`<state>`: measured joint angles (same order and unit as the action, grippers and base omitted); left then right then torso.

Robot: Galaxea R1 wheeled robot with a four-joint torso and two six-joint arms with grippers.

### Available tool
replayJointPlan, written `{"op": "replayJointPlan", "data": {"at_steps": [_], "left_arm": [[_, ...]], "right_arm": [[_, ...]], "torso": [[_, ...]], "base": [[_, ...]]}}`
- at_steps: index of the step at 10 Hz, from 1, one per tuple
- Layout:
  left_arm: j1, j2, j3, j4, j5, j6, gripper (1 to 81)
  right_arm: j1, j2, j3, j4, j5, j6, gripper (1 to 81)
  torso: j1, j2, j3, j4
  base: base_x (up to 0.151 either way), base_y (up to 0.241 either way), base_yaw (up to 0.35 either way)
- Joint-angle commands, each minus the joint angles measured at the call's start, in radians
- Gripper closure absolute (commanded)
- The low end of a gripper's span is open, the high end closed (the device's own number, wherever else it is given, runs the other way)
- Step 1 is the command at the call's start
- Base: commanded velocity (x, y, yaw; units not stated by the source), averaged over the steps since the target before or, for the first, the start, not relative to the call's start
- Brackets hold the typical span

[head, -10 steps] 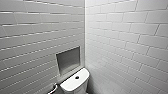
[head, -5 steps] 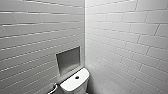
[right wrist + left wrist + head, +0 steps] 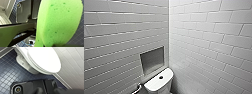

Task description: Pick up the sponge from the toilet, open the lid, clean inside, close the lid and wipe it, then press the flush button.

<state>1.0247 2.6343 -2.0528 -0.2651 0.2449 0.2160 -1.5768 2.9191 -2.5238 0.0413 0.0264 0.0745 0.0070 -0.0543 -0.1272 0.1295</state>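
While the lid (image 3: 45, 58) lies closed, the right fingers (image 3: 65, 46) seemingly grip the sponge (image 3: 58, 22).

Corner: two tiled walls (image 3: 209, 37) meet just behind the toilet (image 3: 26, 67), closing off the back and one side.
Tank top (image 3: 155, 85): flat, open to approach from above; flush button (image 3: 161, 77) at its centre.
Niche (image 3: 152, 60): recess in the wall just above the tank.
Metal fitting (image 3: 137, 88): juts out beside the tank.
Lid (image 3: 43, 58): shut, open from above.
Wall side: narrow floor strip between bowl and skirting (image 3: 61, 79).
Floor (image 3: 7, 75): open room on the bowl's other side.
Sponge (image 3: 58, 22): held off the floor, bulking ahead of the right wrist.
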Motion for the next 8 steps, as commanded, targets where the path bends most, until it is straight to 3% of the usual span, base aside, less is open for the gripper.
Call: {"op": "replayJointPlan", "data": {"at_steps": [1, 5, 7, 8], "left_arm": [[-0.195, -0.068, 0.083, -0.114, 0.16, 0.003, 81.1], [-0.369, -0.094, 0.163, -0.18, 0.252, 0.003, 81.1], [-0.459, -0.091, 0.18, -0.22, 0.257, 0.002, 81.1], [-0.511, -0.088, 0.181, -0.247, 0.301, 0.003, 81.1]], "right_arm": [[0.028, -0.006, 0.008, -0.003, -0.06, -0.002, 81.1], [0.03, -0.006, 0.002, -0.004, -0.06, -0.002, 81.1], [0.03, -0.006, 0.002, -0.003, -0.06, -0.002, 81.1], [0.03, -0.006, 0.002, -0.004, -0.06, -0.002, 81.1]], "torso": [[0.0, 0.0, 0.0, 0.0], [0.0, 0.0, 0.0, 0.0], [0.0, 0.0, 0.0, 0.0], [0.0, 0.0, 0.0, 0.0]], "base": [[0.0, 0.0, 0.0], [0.0, 0.0, 0.0], [0.0, 0.0, 0.0], [0.0, 0.0, 0.0]]}}
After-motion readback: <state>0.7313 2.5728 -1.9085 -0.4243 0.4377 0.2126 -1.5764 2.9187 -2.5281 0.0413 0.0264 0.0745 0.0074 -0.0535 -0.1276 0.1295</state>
